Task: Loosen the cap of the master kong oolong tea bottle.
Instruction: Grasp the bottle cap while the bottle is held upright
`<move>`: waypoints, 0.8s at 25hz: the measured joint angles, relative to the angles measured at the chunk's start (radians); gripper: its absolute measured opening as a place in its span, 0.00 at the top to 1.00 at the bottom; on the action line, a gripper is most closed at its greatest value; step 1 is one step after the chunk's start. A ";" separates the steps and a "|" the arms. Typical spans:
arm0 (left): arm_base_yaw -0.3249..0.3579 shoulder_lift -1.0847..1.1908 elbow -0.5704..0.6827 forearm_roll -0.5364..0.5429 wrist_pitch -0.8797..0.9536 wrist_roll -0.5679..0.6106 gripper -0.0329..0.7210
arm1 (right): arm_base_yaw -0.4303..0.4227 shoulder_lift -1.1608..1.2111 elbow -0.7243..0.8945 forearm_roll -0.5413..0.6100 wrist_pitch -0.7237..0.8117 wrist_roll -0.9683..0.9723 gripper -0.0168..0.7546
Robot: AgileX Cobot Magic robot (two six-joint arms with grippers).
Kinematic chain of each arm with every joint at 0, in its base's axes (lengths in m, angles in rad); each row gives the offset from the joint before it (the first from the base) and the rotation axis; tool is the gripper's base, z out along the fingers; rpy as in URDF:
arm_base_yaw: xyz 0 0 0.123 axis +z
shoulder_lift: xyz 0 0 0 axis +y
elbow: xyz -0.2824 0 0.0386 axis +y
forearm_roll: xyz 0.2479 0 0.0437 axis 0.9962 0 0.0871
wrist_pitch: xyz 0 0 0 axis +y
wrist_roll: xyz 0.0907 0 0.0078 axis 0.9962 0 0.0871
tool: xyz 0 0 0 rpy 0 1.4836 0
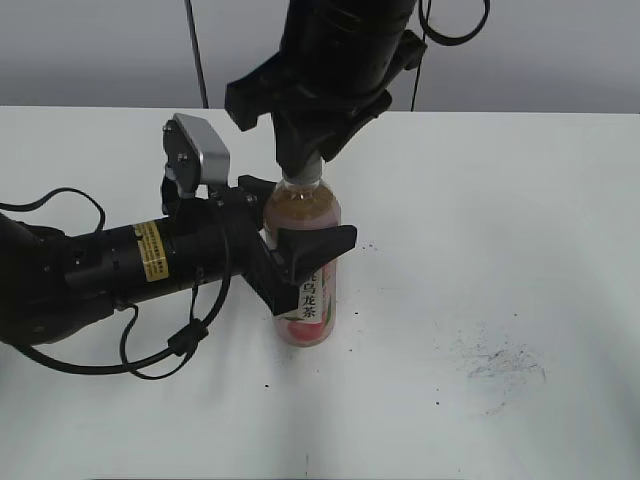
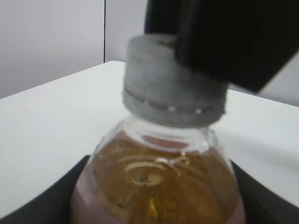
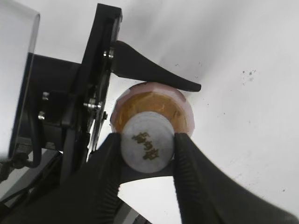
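Right gripper [image 3: 147, 140] fingers [image 3: 198, 182] are clamped on the cap [image 3: 147, 144], one black finger on each side, touching it; seen lower centre of the right wrist view. Left gripper [image 1: 290, 255] fingers [image 1: 320, 243] are clenched around the master kong oolong tea bottle [image 1: 305, 265] at mid body, holding it upright, centre of the exterior view

Cap: small, round, white-grey, flat top with a dark brown printed mark. In the left wrist view it fills the upper centre, blurred, ribbed band at its lower edge, dark right gripper body overlapping its upper right side

Bottle: clear plastic, amber tea up into the rounded shoulder, pink label below the shoulder with a white vertical strip of black Chinese characters, peach print near the base. Stands on the table [image 1: 500, 220], base just below frame centre in the exterior view

Left arm [image 1: 110, 265] comes in horizontally from the left edge, black, yellow sticker on the barrel, silver camera block [image 1: 200, 150] on top, black cables looping under it. Right arm [image 1: 340, 40] drops from the top centre, straight down onto the cap

Table is white, with grey scuff marks [image 1: 500, 360] at lower right, well apart from the bottle. Grey wall [image 1: 100, 50] behind
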 joint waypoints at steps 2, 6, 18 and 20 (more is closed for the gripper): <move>0.000 0.000 0.000 -0.001 0.000 0.000 0.36 | -0.001 0.000 0.000 0.001 0.000 -0.074 0.64; 0.000 0.000 0.000 -0.003 0.000 -0.001 0.36 | -0.002 0.000 -0.002 0.001 0.001 -0.248 0.65; 0.000 0.000 0.000 -0.002 0.001 -0.002 0.36 | -0.002 -0.004 -0.007 0.041 0.000 -0.703 0.92; 0.000 0.000 0.000 -0.001 0.001 -0.001 0.36 | -0.002 -0.004 -0.007 0.041 0.000 -0.689 0.91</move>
